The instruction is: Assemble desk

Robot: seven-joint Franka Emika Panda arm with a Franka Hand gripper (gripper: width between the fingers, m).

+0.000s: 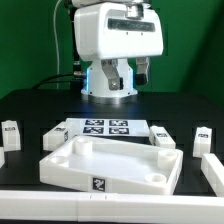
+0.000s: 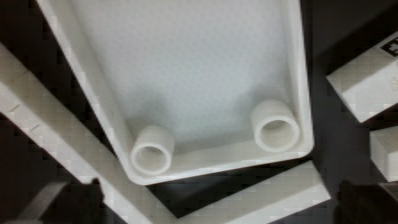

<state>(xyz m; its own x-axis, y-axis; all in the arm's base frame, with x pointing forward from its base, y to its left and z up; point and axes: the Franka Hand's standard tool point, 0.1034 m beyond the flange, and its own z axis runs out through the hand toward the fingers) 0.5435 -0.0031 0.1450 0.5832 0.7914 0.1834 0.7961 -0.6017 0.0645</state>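
Claw (image 1: pixel 130 72) apart, empty, raised above tabletop (image 1: pixel 110 160); advise centring jaws astride rim before closing; avoid nudging leg (image 1: pixel 160 135) alongside.

A plain green wall (image 1: pixel 30 45) closes the far side of the scene, softly and unevenly lit. In front of it a black table (image 1: pixel 35 105) runs from side to side. A dark cable (image 1: pixel 60 72) loops at the exterior view's far left, and what may be a white rail (image 1: pixel 40 205) lies along the near edge.
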